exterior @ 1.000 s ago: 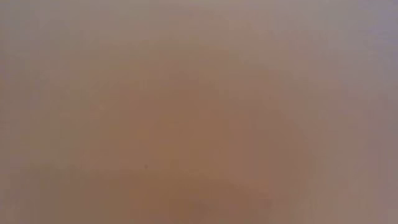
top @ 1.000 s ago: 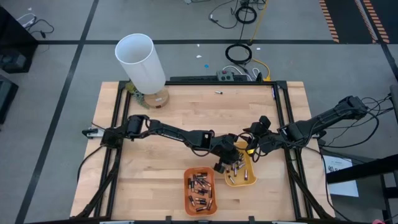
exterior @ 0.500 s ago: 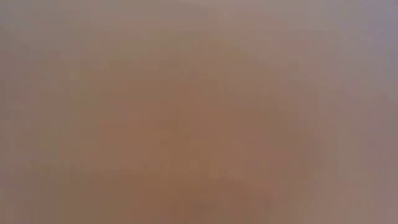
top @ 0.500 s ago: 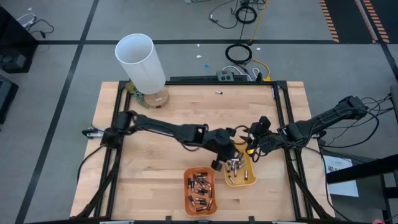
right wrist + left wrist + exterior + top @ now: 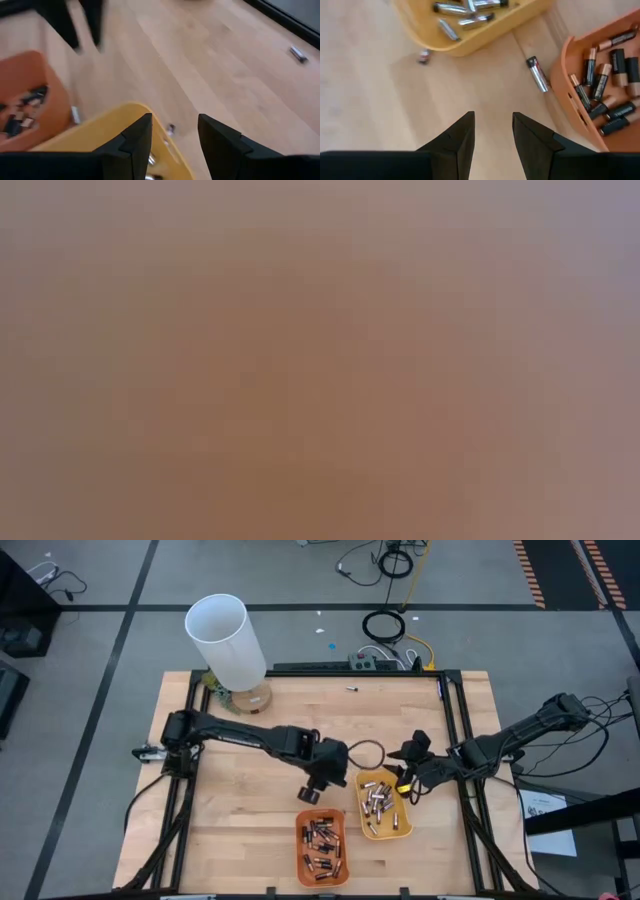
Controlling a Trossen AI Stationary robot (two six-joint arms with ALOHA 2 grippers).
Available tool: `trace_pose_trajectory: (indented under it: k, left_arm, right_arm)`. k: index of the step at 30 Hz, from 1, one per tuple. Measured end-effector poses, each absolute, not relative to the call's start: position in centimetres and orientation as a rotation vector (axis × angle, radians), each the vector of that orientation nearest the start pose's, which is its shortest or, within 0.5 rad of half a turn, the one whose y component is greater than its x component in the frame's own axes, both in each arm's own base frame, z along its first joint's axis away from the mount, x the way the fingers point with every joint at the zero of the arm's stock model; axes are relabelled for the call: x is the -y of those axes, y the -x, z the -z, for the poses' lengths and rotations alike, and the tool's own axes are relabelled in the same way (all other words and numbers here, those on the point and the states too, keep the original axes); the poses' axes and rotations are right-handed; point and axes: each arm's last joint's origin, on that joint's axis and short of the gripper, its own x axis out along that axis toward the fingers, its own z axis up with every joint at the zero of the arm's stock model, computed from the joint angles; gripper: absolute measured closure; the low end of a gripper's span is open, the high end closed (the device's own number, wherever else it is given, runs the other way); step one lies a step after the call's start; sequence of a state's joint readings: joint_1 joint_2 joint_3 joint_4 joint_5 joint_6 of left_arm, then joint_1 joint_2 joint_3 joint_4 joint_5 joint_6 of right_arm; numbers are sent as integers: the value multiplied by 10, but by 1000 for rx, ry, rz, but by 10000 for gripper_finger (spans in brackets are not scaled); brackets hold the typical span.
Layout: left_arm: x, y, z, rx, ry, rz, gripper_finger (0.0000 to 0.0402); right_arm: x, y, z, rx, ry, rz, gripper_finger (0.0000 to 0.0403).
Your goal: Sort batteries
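An orange tray (image 5: 322, 845) near the table's front edge holds several dark batteries (image 5: 615, 70) with coppery ends. To its right, a yellow tray (image 5: 385, 808) holds several silvery batteries (image 5: 462, 10). One silvery battery (image 5: 538, 74) with a dark end lies on its side on the wood between the trays. My left gripper (image 5: 312, 792) (image 5: 492, 117) hangs open above bare table, left of the yellow tray and beyond the orange tray, nothing between its fingers. My right gripper (image 5: 405, 778) (image 5: 175, 120) stands open over the yellow tray's far right rim (image 5: 125, 112). The low view shows only blur.
A tall white tube (image 5: 228, 640) stands at the table's far left corner. A small dark bit (image 5: 423, 56) lies on the wood by the yellow tray. Another small item (image 5: 352, 688) lies near the far edge. Bare wood stretches across the table's left half.
My left gripper has drawn away from the yellow tray's left rim, going up and toward the table's left edge, and now hangs over bare wood. The trays have stayed where they were.
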State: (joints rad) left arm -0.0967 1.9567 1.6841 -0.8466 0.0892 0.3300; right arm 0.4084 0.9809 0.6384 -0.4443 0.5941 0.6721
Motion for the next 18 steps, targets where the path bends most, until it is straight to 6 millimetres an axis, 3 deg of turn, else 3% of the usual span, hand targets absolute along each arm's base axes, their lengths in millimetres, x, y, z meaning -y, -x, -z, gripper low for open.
trace_pose_trajectory:
  k: [3,6,14,18]
  left_arm:
    - [44,-408,-226,-1111,-288,371,260]
    - [45,-408,-214,-1086,-305,379,260]
    - [45,-405,-211,-1113,-306,378,260]
    - [48,-403,-211,-1130,-303,396,260]
  right_arm:
    - [-67,-188,-235,-558,-258,295,252]
    - [-79,-198,-233,-559,-260,172,252]
    - [-108,-241,-205,-537,-168,-110,255]
    - [-114,-262,-201,-582,-173,-166,296]
